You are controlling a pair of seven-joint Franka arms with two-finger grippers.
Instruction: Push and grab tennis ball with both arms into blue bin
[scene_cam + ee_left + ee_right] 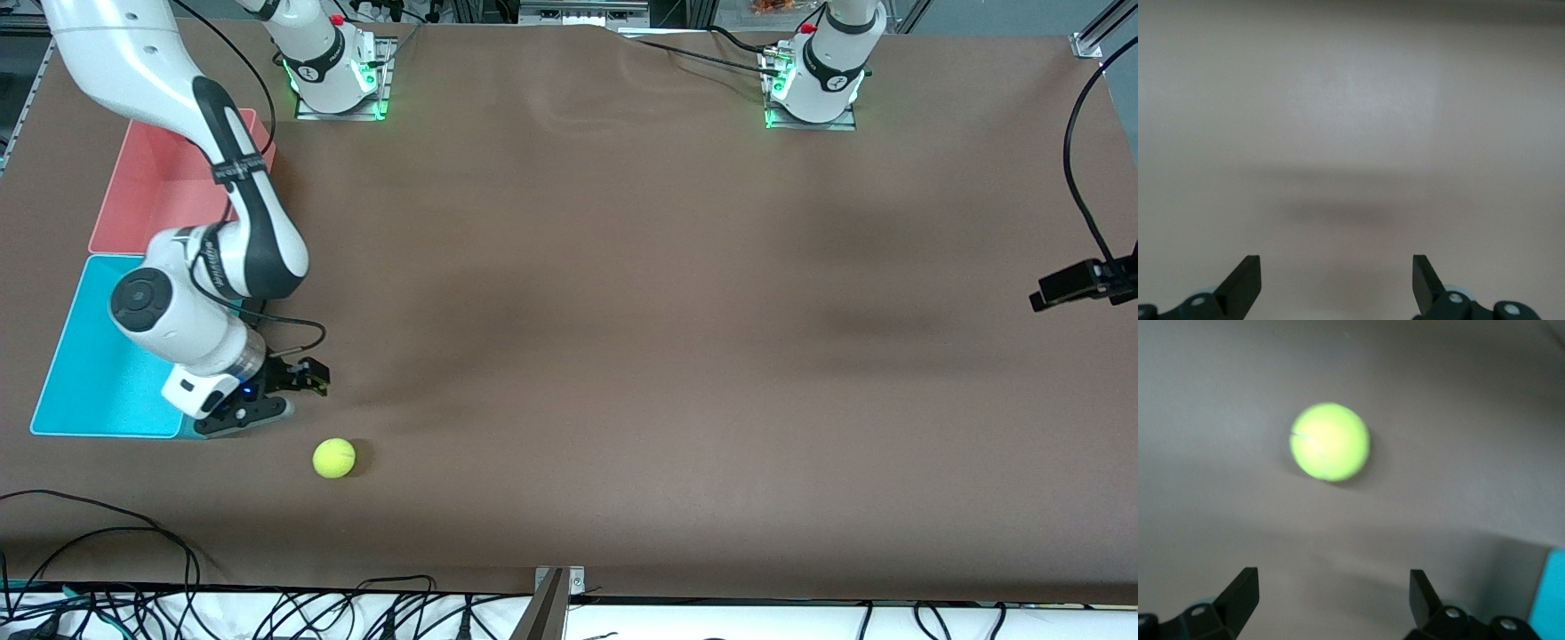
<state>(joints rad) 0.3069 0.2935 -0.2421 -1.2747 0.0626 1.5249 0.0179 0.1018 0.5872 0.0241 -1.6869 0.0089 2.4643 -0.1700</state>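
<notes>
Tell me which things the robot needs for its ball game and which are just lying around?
Needed: tennis ball on the table; blue bin; right gripper, open, beside the bin near the ball; left gripper, open, waiting over bare table.

Just lying around: pink bin; cables along the table edge.

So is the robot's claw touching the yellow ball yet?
Apart. In the right wrist view the tennis ball sits on bare brown table ahead of the open right gripper, with a clear stretch of table between them.
</notes>
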